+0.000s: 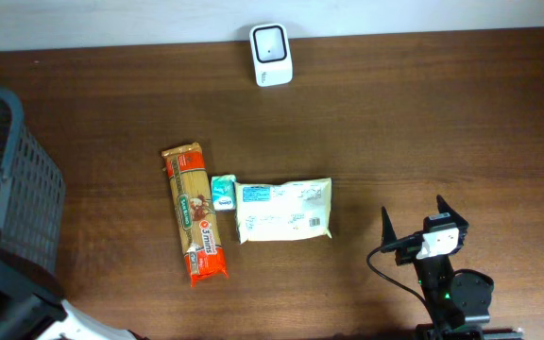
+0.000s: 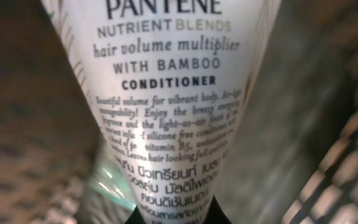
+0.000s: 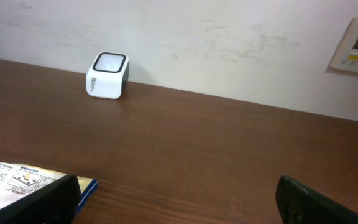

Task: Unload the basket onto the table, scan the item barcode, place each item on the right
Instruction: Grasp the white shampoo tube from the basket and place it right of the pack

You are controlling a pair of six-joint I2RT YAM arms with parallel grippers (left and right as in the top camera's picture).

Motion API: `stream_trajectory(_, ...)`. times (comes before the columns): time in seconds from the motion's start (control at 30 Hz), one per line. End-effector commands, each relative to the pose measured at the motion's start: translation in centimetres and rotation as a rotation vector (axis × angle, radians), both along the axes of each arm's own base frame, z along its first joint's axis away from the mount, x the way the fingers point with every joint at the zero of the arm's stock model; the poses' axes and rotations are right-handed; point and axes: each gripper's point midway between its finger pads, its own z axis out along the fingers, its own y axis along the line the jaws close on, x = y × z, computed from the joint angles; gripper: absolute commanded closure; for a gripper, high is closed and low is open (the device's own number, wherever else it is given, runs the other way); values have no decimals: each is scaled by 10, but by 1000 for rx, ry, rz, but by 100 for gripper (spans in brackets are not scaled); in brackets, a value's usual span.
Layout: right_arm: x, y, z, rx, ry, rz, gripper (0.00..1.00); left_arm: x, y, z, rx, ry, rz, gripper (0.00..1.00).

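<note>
We see a white conditioner tube [image 2: 166, 93] lettered in black, an orange-red spaghetti pack [image 1: 195, 214] at nine o'clock of a cream pouch [image 1: 284, 210], and a dark brown woodgrain table [image 1: 423, 123].

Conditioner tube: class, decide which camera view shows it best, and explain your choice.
The left wrist view: the conditioner tube fills the frame close up, and its printed text is readable. The overhead view shows at most a bit of it at the left edge, and the right wrist view does not show it at all.
</note>
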Motion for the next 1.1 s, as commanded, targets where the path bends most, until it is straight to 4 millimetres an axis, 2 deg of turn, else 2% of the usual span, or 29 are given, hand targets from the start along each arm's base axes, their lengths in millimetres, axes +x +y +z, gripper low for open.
stream_trajectory(0.0, 0, 1, -3, 11, 5, 4, 1, 20, -11, 142, 241, -273, -6, 100)
stream_trajectory(0.03, 0, 1, -3, 11, 5, 4, 2, 20, -14, 163, 271, -320, 13, 100)
stream_trajectory(0.07, 0, 1, -3, 11, 5, 4, 1, 25, -32, 207, 303, -451, 32, 100)
stream_trajectory(0.1, 0, 1, -2, 11, 5, 4, 1, 32, -54, 232, 279, -560, 21, 100)
stream_trajectory(0.13, 0, 1, -3, 11, 5, 4, 1, 46, -91, 251, 194, -670, -62, 100)
stream_trajectory(0.17, 0, 1, -3, 11, 5, 4, 1, 60, -144, 263, 52, -761, -201, 100)
stream_trajectory(0.23, 0, 1, -3, 11, 5, 4, 1, 71, -216, 259, -158, -780, -340, 100)
stream_trajectory(0.3, 0, 1, -3, 11, 5, 4, 1, 78, -299, 215, -324, -617, -481, 100)
stream_trajectory(0.33, 0, 1, -3, 11, 5, 5, 1, 81, -324, 201, -365, -568, -525, 100)
stream_trajectory(0.4, 0, 1, -3, 11, 5, 4, 1, 91, -400, 160, -466, -455, -637, 100)
stream_trajectory(0.43, 0, 1, -3, 11, 5, 4, 1, 95, -438, 137, -509, -405, -679, 100)
stream_trajectory(0.47, 0, 1, -2, 11, 5, 4, 1, 97, -487, 105, -562, -336, -722, 100)
stream_trajectory(0.5, 0, 1, -3, 11, 5, 4, 1, 97, -515, 88, -585, -302, -752, 100)
stream_trajectory(0.57, 0, 1, -3, 11, 5, 4, 1, 95, -587, 48, -648, -237, -793, 100)
stream_trajectory(0.6, 0, 1, -3, 11, 5, 4, 1, 95, -609, 34, -660, -223, -816, 100)
stream_trajectory(0.63, 0, 1, -3, 11, 5, 4, 1, 92, -638, 11, -676, -194, -838, 100)
stream_trajectory(0.67, 0, 1, -3, 11, 5, 4, 1, 89, -651, 0, -687, -175, -835, 100)
stream_trajectory(0.7, 0, 1, -3, 11, 5, 4, 2, 85, -674, -23, -714, -142, -803, 100)
stream_trajectory(0.8, 0, 1, -3, 11, 5, 4, 1, 70, -716, -59, -764, -90, -742, 100)
stream_trajectory(0.87, 0, 1, -3, 11, 5, 5, 1, 55, -736, -68, -776, -71, -761, 100)
stream_trajectory(0.93, 0, 1, -3, 11, 5, 4, 1, 30, -769, -80, -790, -53, -819, 100)
stream_trajectory(1.07, 0, 1, -3, 11, 5, 4, 1, 27, -772, -92, -803, -25, -755, 100)
